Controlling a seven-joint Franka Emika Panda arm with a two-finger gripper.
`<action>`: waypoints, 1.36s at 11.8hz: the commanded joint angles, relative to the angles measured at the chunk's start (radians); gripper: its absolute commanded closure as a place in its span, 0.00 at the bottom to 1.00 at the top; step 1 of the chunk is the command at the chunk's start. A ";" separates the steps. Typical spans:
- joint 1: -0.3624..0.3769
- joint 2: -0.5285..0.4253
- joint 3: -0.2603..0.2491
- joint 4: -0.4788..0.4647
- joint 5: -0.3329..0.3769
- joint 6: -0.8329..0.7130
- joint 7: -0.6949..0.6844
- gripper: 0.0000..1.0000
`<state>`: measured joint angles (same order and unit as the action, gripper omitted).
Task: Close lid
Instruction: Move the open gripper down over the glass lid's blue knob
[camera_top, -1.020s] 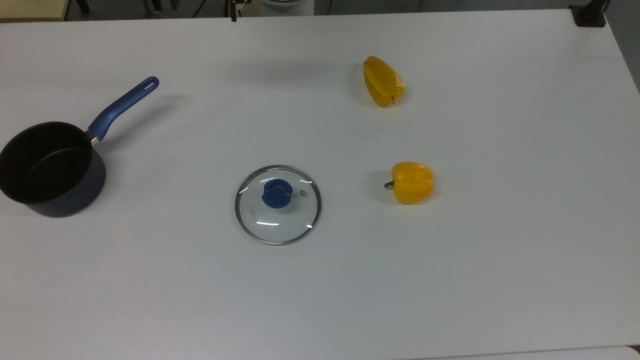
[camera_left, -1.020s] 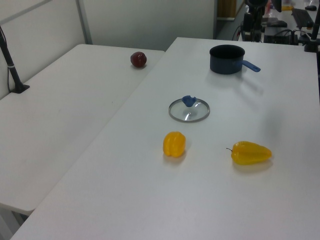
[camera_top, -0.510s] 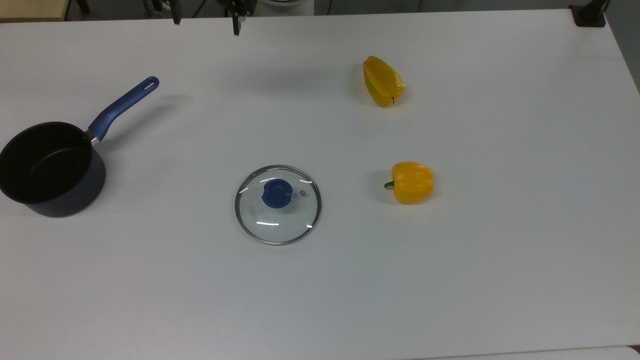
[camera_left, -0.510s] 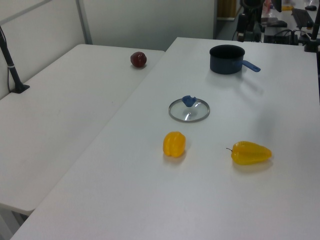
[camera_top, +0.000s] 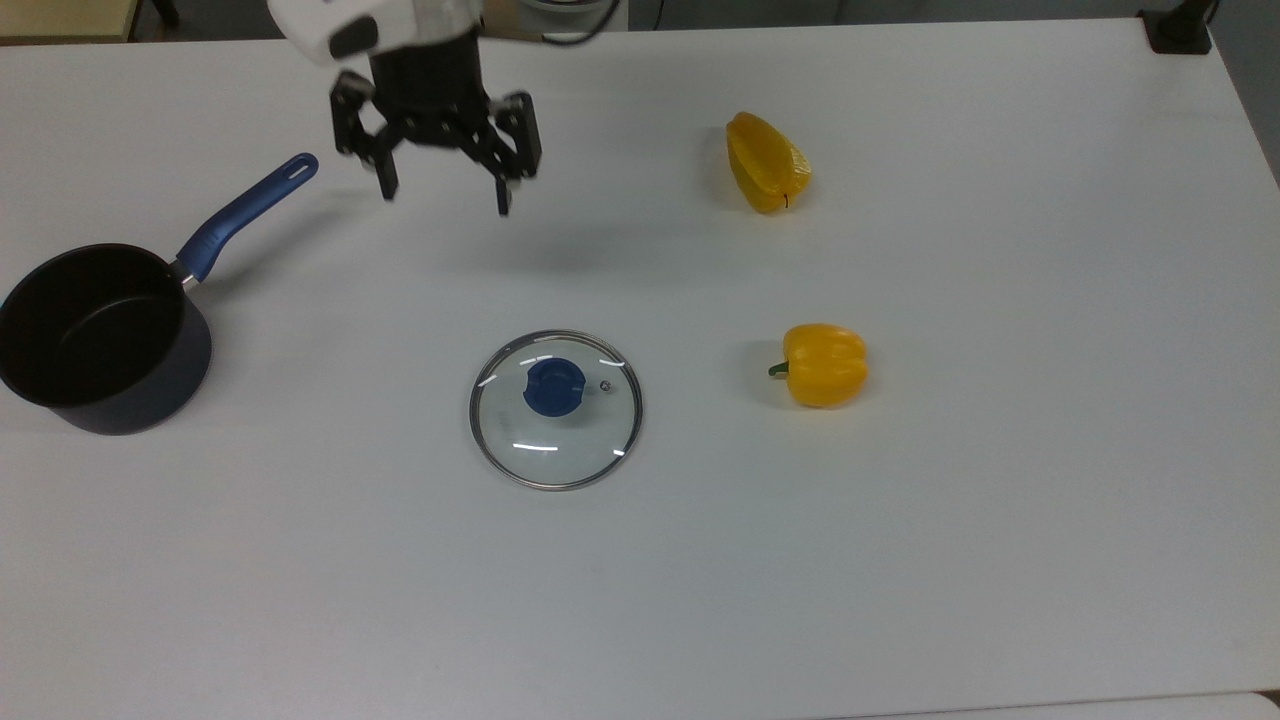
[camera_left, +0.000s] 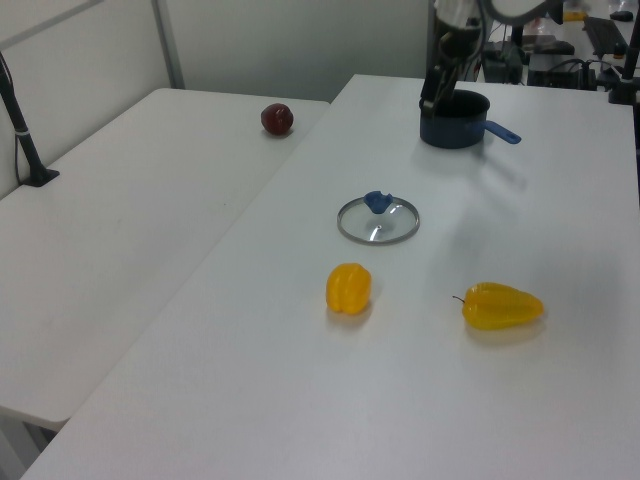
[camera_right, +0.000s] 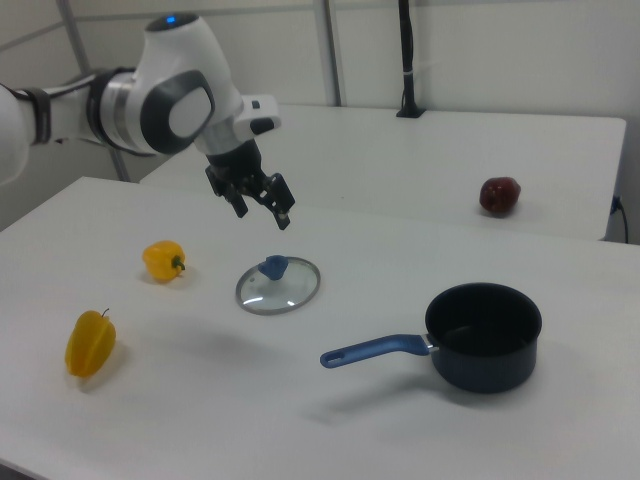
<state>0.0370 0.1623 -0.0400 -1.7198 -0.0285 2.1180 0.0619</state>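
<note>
Right now the lid (camera_top: 556, 409) lies flat on the white table (camera_top: 900, 560), knob (camera_top: 554, 387) up, near the middle in the top view. Up in the air, at about 11 o'clock from the lid in the top view, hangs the gripper (camera_top: 443, 199) with its two fingers spread wide and nothing between them. It is well apart from the lid. At 9 o'clock from the lid in the top view sits the pot (camera_top: 98, 337), open, with its blue handle (camera_top: 246, 216) pointing toward 1 o'clock. At 3 o'clock from the lid is a yellow pepper (camera_top: 823, 364), and another pepper (camera_top: 765, 162) lies at 1 o'clock. In the right view a dark red fruit (camera_right: 499, 195) rests on the far table (camera_right: 520, 150).
</note>
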 joint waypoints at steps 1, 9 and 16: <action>0.029 0.106 0.006 0.002 0.018 0.162 -0.008 0.00; 0.080 0.304 0.008 -0.004 0.006 0.448 -0.008 0.00; 0.087 0.338 0.008 -0.001 -0.001 0.490 0.070 0.15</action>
<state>0.1125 0.4996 -0.0261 -1.7190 -0.0286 2.5824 0.0932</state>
